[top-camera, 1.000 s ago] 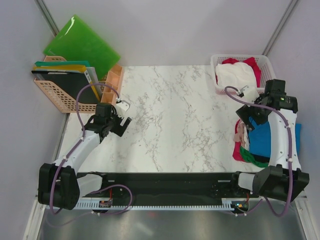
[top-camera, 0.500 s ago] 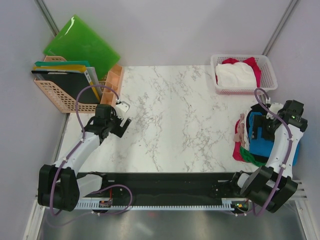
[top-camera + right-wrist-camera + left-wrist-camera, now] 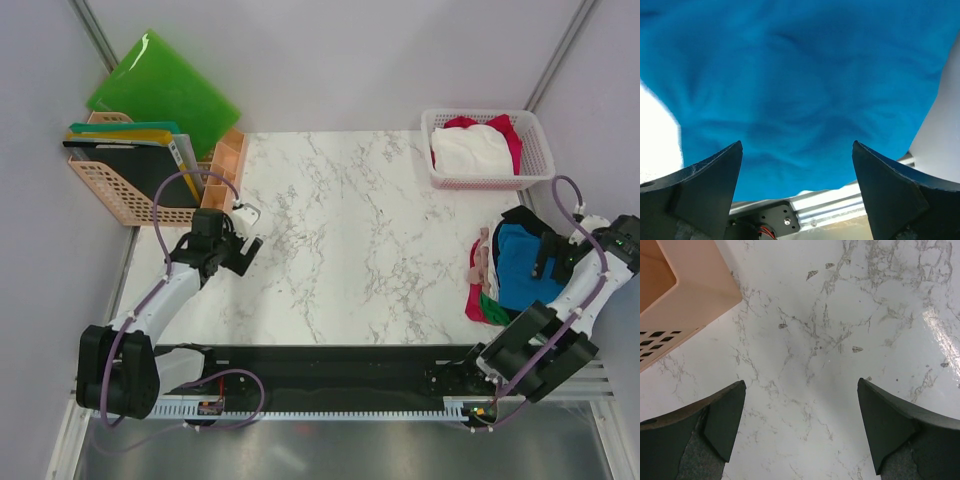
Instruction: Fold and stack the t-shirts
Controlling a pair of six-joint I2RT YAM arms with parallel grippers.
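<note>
Left claw: spread wide open, nothing in it. It hangs over bare marble table, just beside the small peach box.
Right claw: also wide open, not pinching anything. It's over the clothes at the table's right edge, pointed at the blue t-shirt. The wrist cam is basically all blue cloth between the fingers. Can't tell if it's actually touching the cloth.
Blue t-shirt: on top of the pile at the right edge of the table, nearer the arms than the white basket.
Under it: red and green cloth poking out at the near-left corner, and pale pink along the left side.
White basket: back-right corner, with a bunched white t-shirt inside and a red one behind it.
Left side: peach bin holding folders, and green folders leaning on the wall.
</note>
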